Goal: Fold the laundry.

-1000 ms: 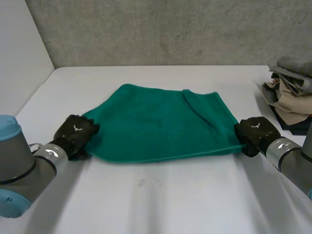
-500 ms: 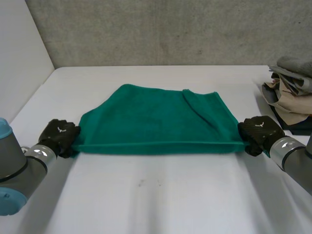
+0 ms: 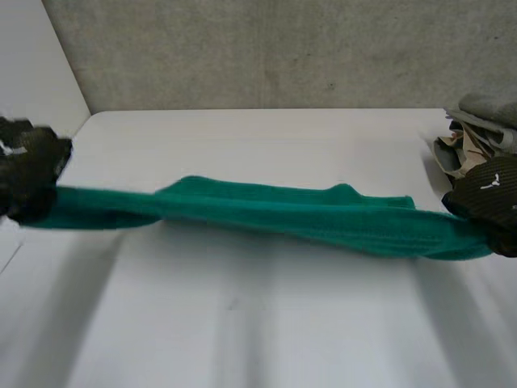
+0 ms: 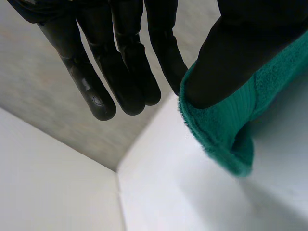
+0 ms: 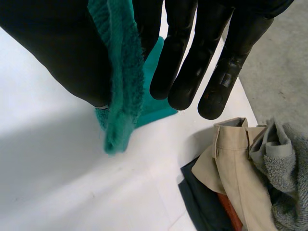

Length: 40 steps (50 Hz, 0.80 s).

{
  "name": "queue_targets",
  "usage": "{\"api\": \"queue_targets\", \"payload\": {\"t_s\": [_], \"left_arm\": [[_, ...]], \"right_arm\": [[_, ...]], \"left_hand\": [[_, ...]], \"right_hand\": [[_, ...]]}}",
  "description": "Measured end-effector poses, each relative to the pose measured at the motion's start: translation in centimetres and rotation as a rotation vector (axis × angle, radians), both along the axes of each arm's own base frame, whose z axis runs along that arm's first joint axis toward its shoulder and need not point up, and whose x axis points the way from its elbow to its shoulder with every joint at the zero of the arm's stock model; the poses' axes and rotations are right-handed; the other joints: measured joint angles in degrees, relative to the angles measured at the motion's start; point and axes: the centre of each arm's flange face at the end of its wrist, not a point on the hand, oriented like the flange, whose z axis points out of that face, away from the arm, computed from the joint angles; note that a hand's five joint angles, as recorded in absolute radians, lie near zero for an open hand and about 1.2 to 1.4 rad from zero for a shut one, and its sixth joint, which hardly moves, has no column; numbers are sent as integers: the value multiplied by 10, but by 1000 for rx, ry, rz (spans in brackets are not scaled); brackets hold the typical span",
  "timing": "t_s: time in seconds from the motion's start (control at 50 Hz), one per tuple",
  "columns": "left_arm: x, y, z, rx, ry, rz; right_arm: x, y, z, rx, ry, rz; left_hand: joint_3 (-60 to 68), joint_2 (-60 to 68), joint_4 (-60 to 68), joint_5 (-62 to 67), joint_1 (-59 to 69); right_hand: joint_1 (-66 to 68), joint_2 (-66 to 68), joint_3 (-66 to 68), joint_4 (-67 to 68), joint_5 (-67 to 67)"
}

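Note:
A green towel [image 3: 307,214] hangs stretched in a long band above the white table [image 3: 258,323], held at both ends. My left hand [image 3: 28,170] grips its left corner; in the left wrist view the thumb [image 4: 240,48] pinches the towel [image 4: 226,130] against a straight finger. Over at the far end, my right hand [image 3: 485,198] holds the right corner. In the right wrist view the towel [image 5: 122,82] runs between the thumb [image 5: 57,53] and the straight fingers [image 5: 192,57]. Both hands are raised off the table.
A pile of other laundry [image 3: 485,121] lies at the table's right edge, close behind my right hand: beige, grey and dark pieces [image 5: 240,168]. A grey wall runs along the table's back edge, a white wall at the left.
Both hands closed on the towel's near corners, rose and moved apart. The towel, flat on the table a second ago, is lifted and pulled into a taut band.

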Motion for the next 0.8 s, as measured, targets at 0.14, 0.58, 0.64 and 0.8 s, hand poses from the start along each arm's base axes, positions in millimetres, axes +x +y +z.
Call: {"api": "queue_targets", "payload": {"t_s": [0.14, 0.58, 0.64, 0.8], "left_arm": [[-7, -34, -52, 170, -141, -54], [-52, -195, 104, -904, -20, 115], [-46, -195, 102, -914, 38, 105], [-29, -198, 14, -629, 76, 98]], "right_arm": [[19, -12, -28, 90, 44, 54], [94, -134, 104, -986, -359, -70], [101, -128, 102, -998, -381, -56], [116, -114, 44, -815, -355, -12]], "left_hand": [[0, 0, 0, 0, 0], [0, 1, 0, 0, 0], [1, 1, 0, 0, 0], [1, 1, 0, 0, 0]], "right_hand": [[0, 0, 0, 0, 0], [0, 0, 0, 0, 0], [0, 0, 0, 0, 0], [0, 0, 0, 0, 0]]}}
